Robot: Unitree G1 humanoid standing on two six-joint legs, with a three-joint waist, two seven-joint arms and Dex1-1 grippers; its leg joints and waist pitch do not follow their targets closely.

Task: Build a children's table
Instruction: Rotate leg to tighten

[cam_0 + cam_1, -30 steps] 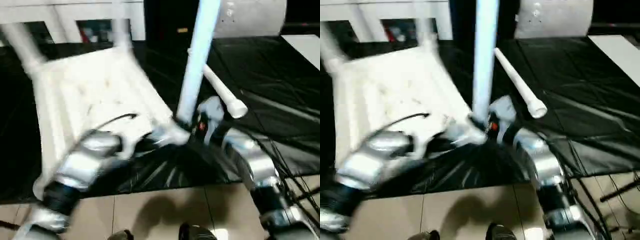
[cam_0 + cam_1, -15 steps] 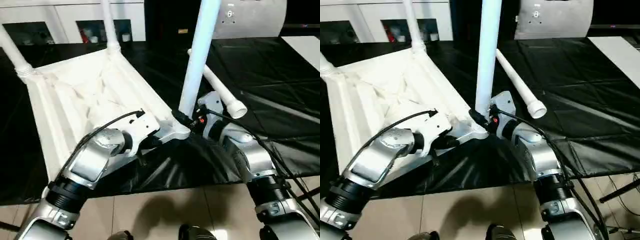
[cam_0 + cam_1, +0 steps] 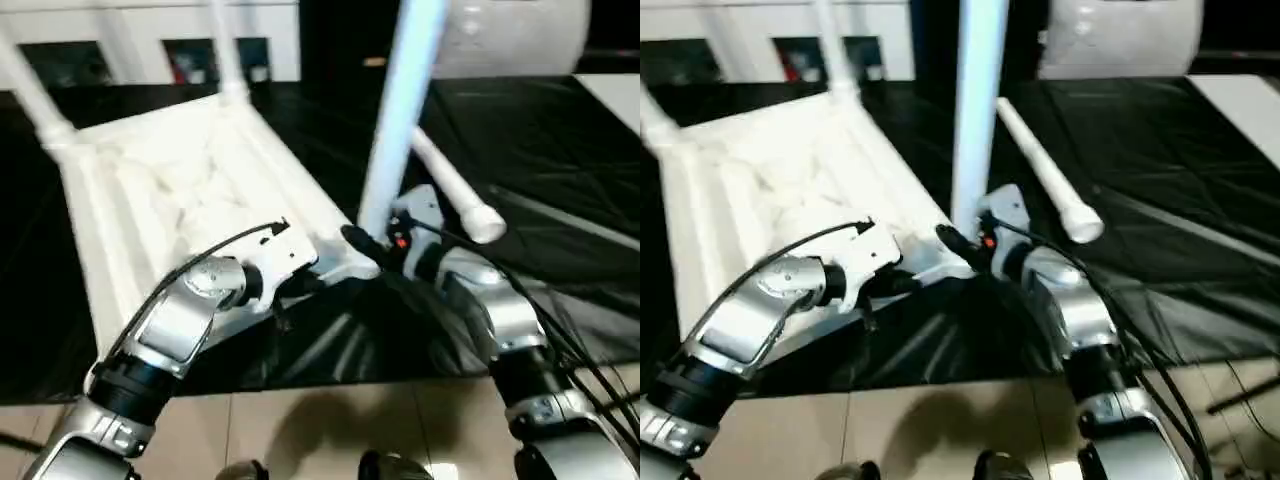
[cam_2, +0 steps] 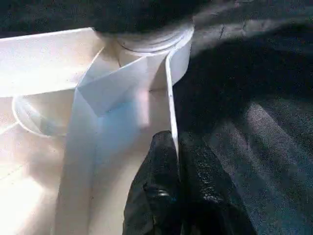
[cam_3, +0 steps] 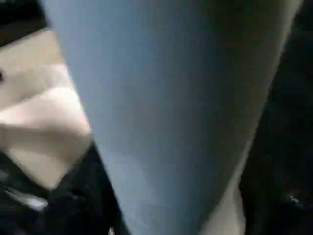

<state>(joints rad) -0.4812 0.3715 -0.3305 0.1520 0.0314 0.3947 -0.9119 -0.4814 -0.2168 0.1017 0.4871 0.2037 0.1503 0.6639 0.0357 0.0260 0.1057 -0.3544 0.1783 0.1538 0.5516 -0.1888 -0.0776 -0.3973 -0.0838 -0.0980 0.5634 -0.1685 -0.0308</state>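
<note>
Right pincer [image 3: 372,243] opening around leg [image 3: 398,120].

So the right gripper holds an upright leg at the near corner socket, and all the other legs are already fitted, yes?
Not quite. One leg lies loose on the black cover, as the right eye view shows; two others stand at the tabletop's far corners. The right gripper is opening around the upright leg at the near corner.

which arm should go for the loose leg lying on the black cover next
Right, probably. The loose leg lies on the black cover just beyond the right gripper, at the upright leg. The left gripper is pinching the tabletop's rim, steadying it.
</note>
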